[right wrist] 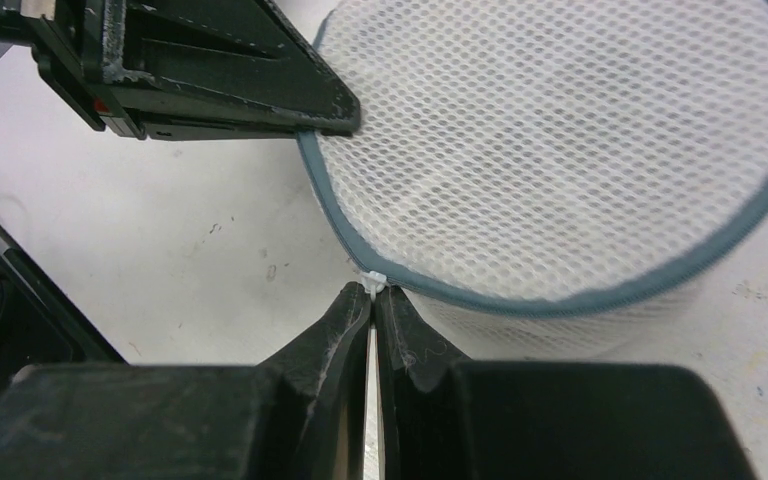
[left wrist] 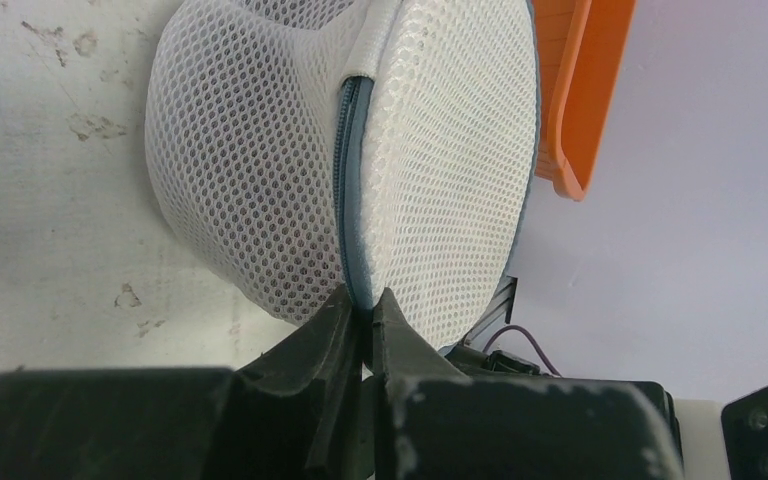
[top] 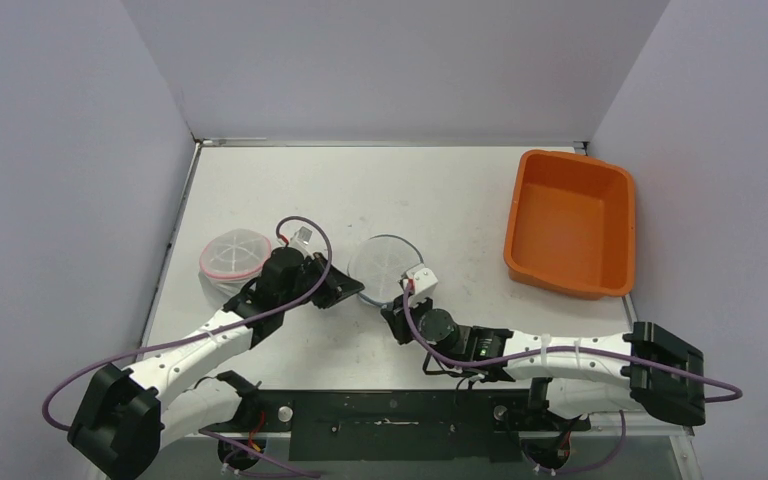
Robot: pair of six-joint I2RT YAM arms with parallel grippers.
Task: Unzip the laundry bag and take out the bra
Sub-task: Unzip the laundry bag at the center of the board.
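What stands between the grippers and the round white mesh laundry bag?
Nothing visible. The left gripper is shut on the grey zipper of the bag; the right gripper, on a white tab at its rim.

Mesh cloth laundry bag (left wrist: pixel 260 150), smooth plastic bin (top: pixel 570 215)

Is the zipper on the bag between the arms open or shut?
Shut, along the stretch in view: the grey zipper runs closed down the bag, no gap.

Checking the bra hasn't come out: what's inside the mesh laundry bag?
Its zipper looks closed along the visible stretch. Through the white mesh of the laundry bag only a vague, pale shading shows; the contents are covered, so no bra can be made out.
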